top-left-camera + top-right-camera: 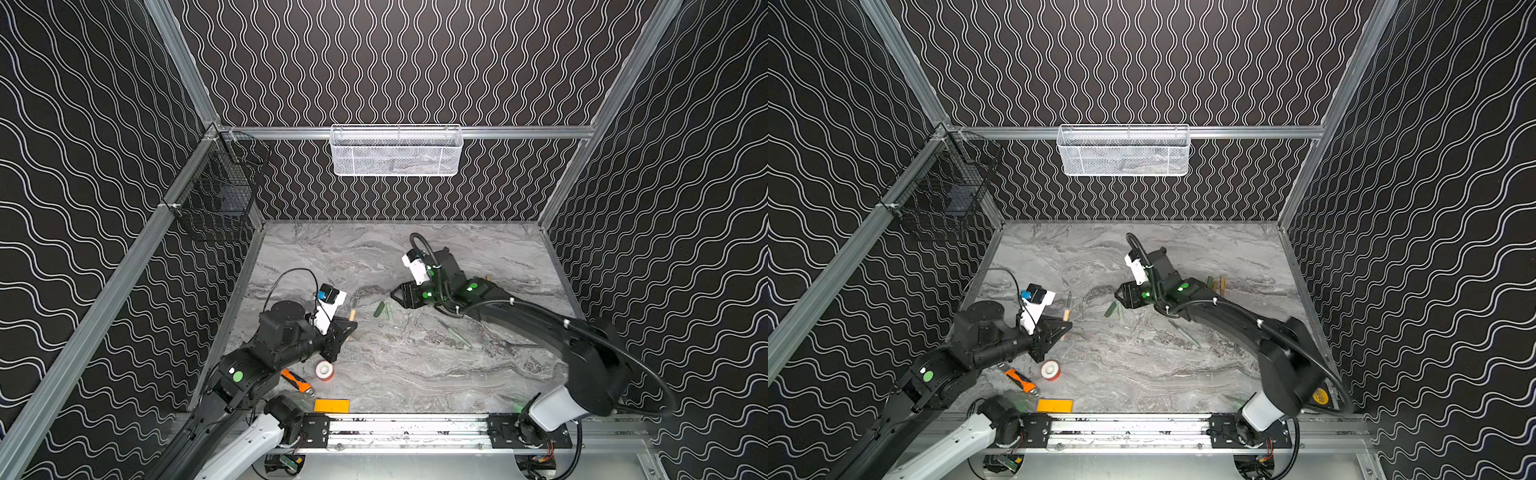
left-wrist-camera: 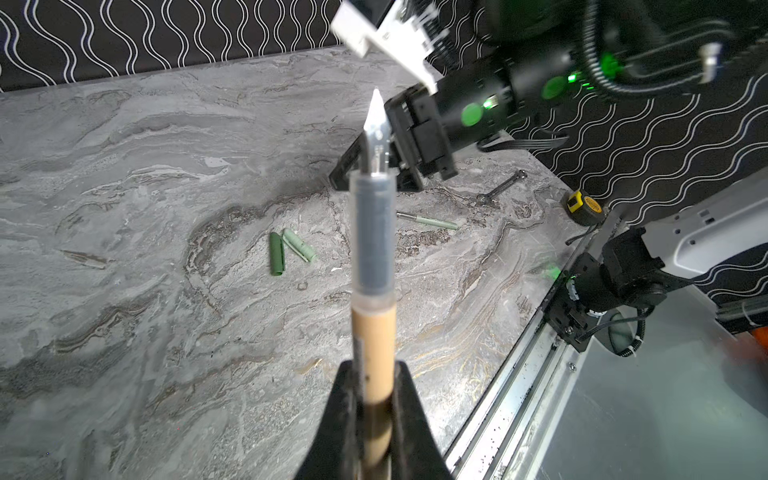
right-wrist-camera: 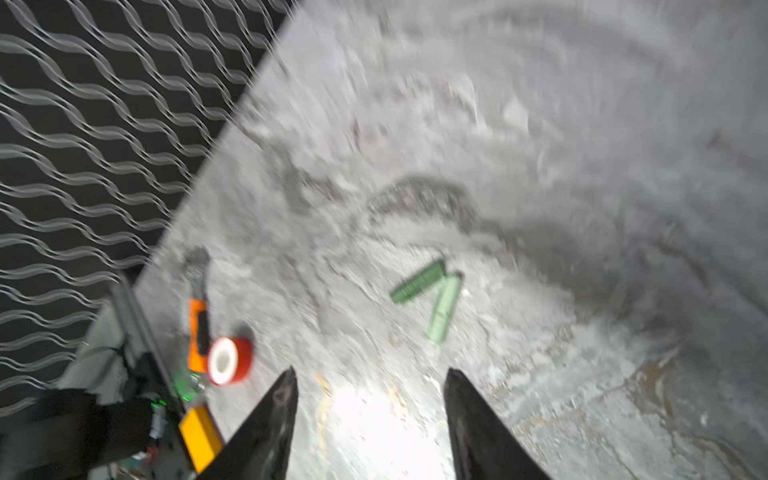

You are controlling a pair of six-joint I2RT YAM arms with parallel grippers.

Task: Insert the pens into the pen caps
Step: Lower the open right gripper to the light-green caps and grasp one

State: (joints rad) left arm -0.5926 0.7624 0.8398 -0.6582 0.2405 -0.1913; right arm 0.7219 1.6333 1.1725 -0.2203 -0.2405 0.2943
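Grey marble bench [image 1: 415, 374], black wave-patterned walls [image 1: 374, 62].
Left gripper [image 2: 372, 368] clamps a tan pen [image 2: 372, 328], nib pointing toward the empty, half-open right gripper [image 3: 370, 374]; two green pen caps [image 3: 417, 281] lie just ahead of it.

Uncapped pens: two, tan pen [image 2: 372, 332], pale green pen [image 2: 428, 221]
Pen caps: two, dark green cap [image 2: 276, 259], pale green cap [image 2: 298, 246]
Baskets: two, white basket [image 1: 395, 162], black basket [image 1: 216, 195]
Tape roll [image 1: 323, 369], orange tool [image 1: 296, 381], wrench [image 2: 500, 188], tape measure [image 2: 584, 203], yellow block [image 1: 331, 405]: one each

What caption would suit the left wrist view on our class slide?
Left gripper shut on an uncapped tan pen; dark green cap and pale green cap lie on the marble table.
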